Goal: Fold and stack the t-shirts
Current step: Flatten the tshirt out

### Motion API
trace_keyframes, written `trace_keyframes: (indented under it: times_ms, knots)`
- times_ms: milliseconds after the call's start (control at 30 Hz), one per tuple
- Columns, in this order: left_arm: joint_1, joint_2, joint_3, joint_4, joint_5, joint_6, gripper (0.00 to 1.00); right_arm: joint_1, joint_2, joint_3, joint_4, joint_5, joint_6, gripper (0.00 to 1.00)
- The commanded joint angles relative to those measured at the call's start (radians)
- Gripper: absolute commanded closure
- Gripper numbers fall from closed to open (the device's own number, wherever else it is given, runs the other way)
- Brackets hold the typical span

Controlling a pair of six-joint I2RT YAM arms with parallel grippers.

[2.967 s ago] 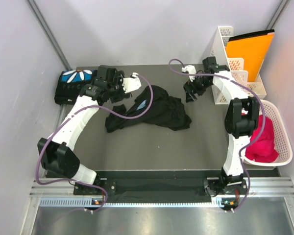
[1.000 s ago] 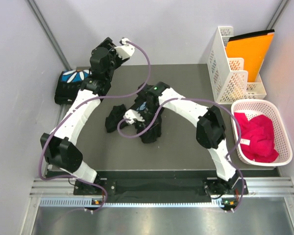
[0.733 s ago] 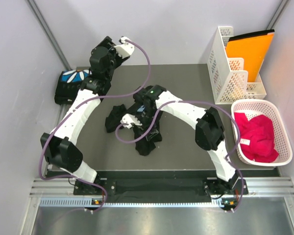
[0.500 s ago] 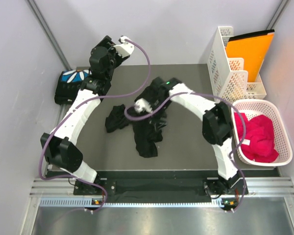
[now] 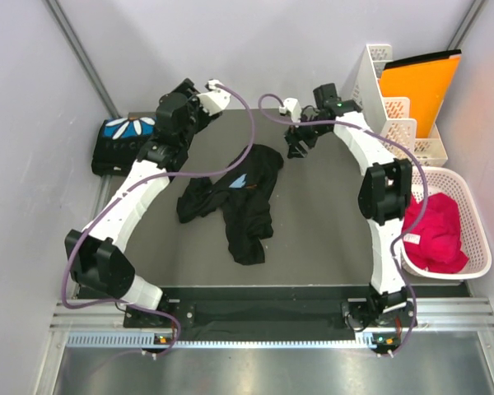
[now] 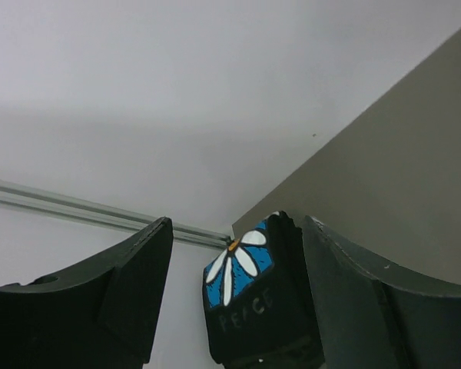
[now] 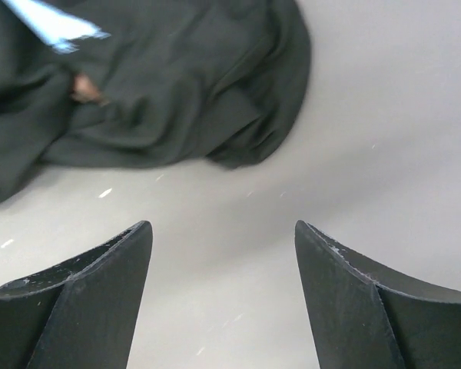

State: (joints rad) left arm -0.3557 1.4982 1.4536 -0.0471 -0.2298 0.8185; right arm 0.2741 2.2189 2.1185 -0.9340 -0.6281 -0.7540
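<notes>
A crumpled black t-shirt point(image 5: 235, 202) lies mid-table with a small blue patch of print showing; its edge fills the top of the right wrist view point(image 7: 161, 92). A second t-shirt point(image 5: 123, 141), folded, black with a blue print and white petals, sits in the far left corner, and shows between the left fingers point(image 6: 250, 307) at a distance. My left gripper point(image 5: 174, 115) point(image 6: 237, 224) hangs raised and open, aimed at that corner, holding nothing. My right gripper point(image 5: 298, 141) point(image 7: 223, 227) is open over bare table just right of the crumpled shirt's far end, apart from it.
A white rack point(image 5: 385, 111) holding an orange folder point(image 5: 418, 82) stands at the back right. A white basket point(image 5: 476, 247) with red cloth point(image 5: 436, 234) sits at the right edge. Walls close in on the left and back.
My right gripper opened, let go of the crumpled shirt and pulled back to the far right. The shirt now lies stretched toward the near edge. The left arm rose and shifted a little.
</notes>
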Motion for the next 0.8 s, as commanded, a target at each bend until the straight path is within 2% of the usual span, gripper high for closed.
trace_keyframes:
  times_ms: [0,567,767]
  knots:
    - [-0.014,-0.052,-0.022,-0.022,0.004,0.011,0.27,0.050,0.076,0.044,0.122,0.090,0.010,0.25]
    - [-0.020,-0.056,-0.025,-0.031,-0.023,0.008,0.27,0.079,0.200,0.054,0.251,0.211,0.047,0.29]
    - [-0.020,-0.050,-0.047,-0.011,-0.022,0.031,0.27,0.119,0.209,0.058,0.228,0.215,0.010,0.29]
